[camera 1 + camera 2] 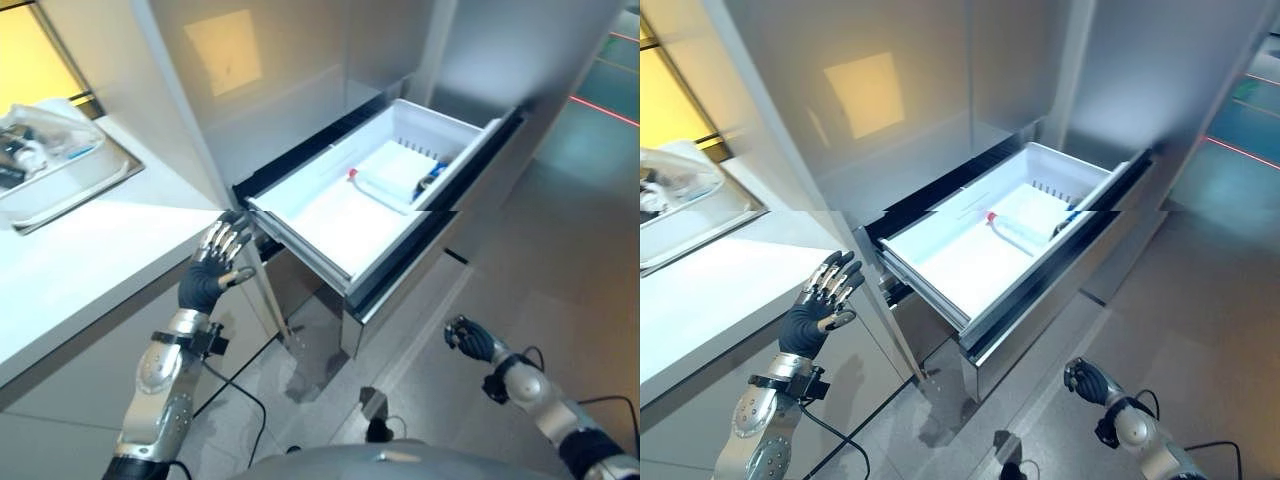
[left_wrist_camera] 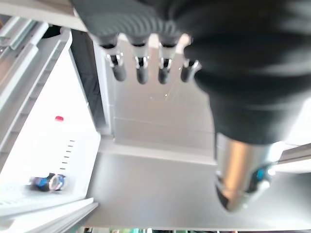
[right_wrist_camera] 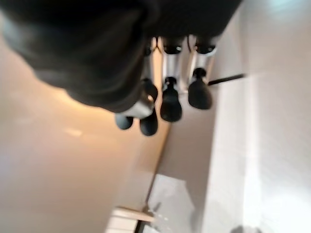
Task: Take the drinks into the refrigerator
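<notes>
Lying flat on the white floor of the pulled-out refrigerator drawer (image 1: 320, 225), a clear bottle with a red cap (image 1: 383, 189) rests toward the far end, on its side, likely so it fits under the compartment above when the drawer slides shut. Just beside it, against the drawer's inner front wall, sits a dark blue drink (image 1: 431, 176), can or small bottle, too small to tell which. Count: two drinks, both already inside the drawer; no other drink shows on the floor or in either hand.

Drawer is fully extended from the grey refrigerator (image 1: 940, 90), its front panel hanging out over the grey floor (image 1: 560, 270).

Left hand (image 1: 217, 262) is raised at the drawer's near corner, fingers straight and spread, holding nothing; whether the fingertips touch the drawer rim I cannot tell. Its placement suggests it is set to push the drawer closed, or has just let go. Right hand (image 1: 470, 338) hangs low over the floor, well apart from the drawer, fingers curled loosely, nothing in them.

White tabletop (image 1: 90, 260) runs along the robot's left, carrying a white plastic bin with mixed items in it, on a tray.

Judgement: loading looks done; closing the drawer is the step remaining.
</notes>
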Tool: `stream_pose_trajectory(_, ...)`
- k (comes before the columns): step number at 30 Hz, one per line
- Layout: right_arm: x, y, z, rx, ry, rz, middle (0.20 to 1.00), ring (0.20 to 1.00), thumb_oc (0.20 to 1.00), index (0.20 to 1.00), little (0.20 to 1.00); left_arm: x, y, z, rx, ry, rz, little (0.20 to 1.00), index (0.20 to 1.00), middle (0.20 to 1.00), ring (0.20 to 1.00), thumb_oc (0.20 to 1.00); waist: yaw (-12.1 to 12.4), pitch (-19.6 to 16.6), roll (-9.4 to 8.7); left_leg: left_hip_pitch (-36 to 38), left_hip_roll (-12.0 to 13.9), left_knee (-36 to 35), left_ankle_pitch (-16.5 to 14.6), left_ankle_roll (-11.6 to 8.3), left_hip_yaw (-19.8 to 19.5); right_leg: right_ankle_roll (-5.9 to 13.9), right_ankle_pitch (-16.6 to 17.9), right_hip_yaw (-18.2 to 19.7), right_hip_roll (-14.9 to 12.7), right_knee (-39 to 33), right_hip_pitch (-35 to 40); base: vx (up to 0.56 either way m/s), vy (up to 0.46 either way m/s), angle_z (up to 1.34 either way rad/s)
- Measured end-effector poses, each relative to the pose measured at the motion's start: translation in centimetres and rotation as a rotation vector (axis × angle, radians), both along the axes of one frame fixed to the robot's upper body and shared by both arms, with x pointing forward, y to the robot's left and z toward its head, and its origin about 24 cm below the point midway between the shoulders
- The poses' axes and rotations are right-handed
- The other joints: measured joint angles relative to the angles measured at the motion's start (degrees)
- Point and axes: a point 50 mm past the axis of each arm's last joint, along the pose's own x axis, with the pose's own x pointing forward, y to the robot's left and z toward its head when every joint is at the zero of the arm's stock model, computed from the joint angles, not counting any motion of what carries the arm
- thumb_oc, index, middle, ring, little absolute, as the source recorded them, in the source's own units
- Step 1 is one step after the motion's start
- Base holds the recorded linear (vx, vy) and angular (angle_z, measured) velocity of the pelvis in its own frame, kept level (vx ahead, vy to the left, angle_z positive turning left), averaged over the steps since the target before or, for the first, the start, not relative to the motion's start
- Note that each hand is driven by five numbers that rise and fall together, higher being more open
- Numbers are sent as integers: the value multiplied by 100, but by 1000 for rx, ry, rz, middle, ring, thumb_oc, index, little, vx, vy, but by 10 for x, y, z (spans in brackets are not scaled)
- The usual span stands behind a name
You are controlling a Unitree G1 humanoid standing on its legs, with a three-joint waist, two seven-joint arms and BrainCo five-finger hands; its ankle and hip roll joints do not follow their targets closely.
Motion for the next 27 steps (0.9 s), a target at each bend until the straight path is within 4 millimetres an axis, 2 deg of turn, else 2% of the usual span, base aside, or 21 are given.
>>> stream_pose_trajectory(4, 26, 20, 14, -17, -54, 102, 200, 200, 200, 200, 200, 1, -9, 3, -3, -12, -41, 1000, 1000, 1000, 1000, 1000, 174, 6, -14, -6, -23, 1, 50, -6, -208, 10, -44, -269, -46, 1, 94, 12, -18, 25)
stream_pose_trajectory(9, 41, 31, 21, -61, -58, 172, 200, 200, 200, 200, 200, 1, -10, 5, 14, -18, -63, 1000, 1000, 1000, 1000, 1000, 145, 46, -80, -17, -27, 2, 101, -25, -469, 1, -85, -510, -58, 2, 224, 3, -15, 25)
stream_pose_trajectory(13, 58, 44, 33, -101, -87, 251, 200, 200, 200, 200, 200, -1, -19, 15, 21, -57, -136, 1000, 1000, 1000, 1000, 1000, 178, 49, -95, -97, -15, 1, 147, -49, -639, 3, -130, -646, -54, 2, 213, -19, -12, 21)
stream_pose_trajectory(17, 79, 59, 52, -123, -145, 319, 200, 200, 200, 200, 200, -1, -22, 22, 38, -81, -182, 1000, 1000, 1000, 1000, 1000, 381, 64, -93, -317, -5, 54, 178, -85, -1041, -42, -125, -1071, -53, 23, 177, -38, -28, 30)
stream_pose_trajectory(20, 88, 58, 64, -153, -177, 333, 200, 200, 200, 200, 200, -1, -27, 22, 47, -81, -217, 1000, 1000, 1000, 1000, 1000, 599, 83, -105, -517, -47, 139, 260, -198, -1444, -78, -159, -1450, -50, 25, 184, -40, -47, 78)
stream_pose_trajectory(21, 93, 57, 70, -170, -195, 342, 200, 200, 200, 200, 200, -1, -28, 24, 46, -90, -227, 1000, 1000, 1000, 1000, 1000, 591, 88, -126, -629, -68, 215, 293, -212, -1643, -90, -193, -1623, -51, 32, 179, -34, -47, 83)
stream_pose_trajectory(22, 100, 60, 80, -173, -229, 346, 200, 200, 200, 200, 200, -2, -28, 24, 33, -87, -235, 1000, 1000, 1000, 1000, 1000, 843, 120, -95, -734, -60, 214, 332, -252, -1736, -101, -199, -1765, -32, 33, 171, -34, -47, 77)
stream_pose_trajectory(23, 104, 62, 85, -177, -247, 350, 200, 200, 200, 200, 200, -2, -29, 25, 31, -88, -240, 1000, 1000, 1000, 1000, 1000, 908, 128, -84, -790, -73, 238, 335, -259, -1814, -104, -199, -1838, -33, 32, 167, 2, -58, 68)
stream_pose_trajectory(24, 112, 65, 99, -176, -297, 353, 200, 200, 200, 200, 200, -1, -30, 27, 30, -98, -248, 1000, 1000, 1000, 1000, 1000, 881, 140, -75, -851, -117, 300, 368, -272, -2027, -100, -223, -2015, -54, 34, 181, 9, -42, 64)
stream_pose_trajectory(25, 118, 69, 107, -169, -330, 353, 200, 200, 200, 200, 200, -1, -30, 28, 28, -99, -251, 1000, 1000, 1000, 1000, 1000, 1009, 159, -47, -910, -121, 299, 378, -276, -2081, -104, -233, -2086, -50, 35, 199, 20, -72, 76)
stream_pose_trajectory(26, 129, 76, 129, -159, -418, 353, 200, 200, 200, 200, 200, 1, -31, 30, 31, -107, -266, 1000, 1000, 1000, 1000, 1000, 1079, 186, -43, -940, -150, 326, 361, -262, -2215, -106, -245, -2214, -58, 34, 203, 24, -37, 45)
stream_pose_trajectory(27, 133, 80, 137, -148, -448, 352, 200, 200, 200, 200, 200, 2, -32, 31, 32, -112, -273, 1000, 1000, 1000, 1000, 1000, 1178, 202, -26, -1007, -157, 329, 379, -261, -2273, -99, -252, -2277, -53, 35, 225, 42, -47, 58)
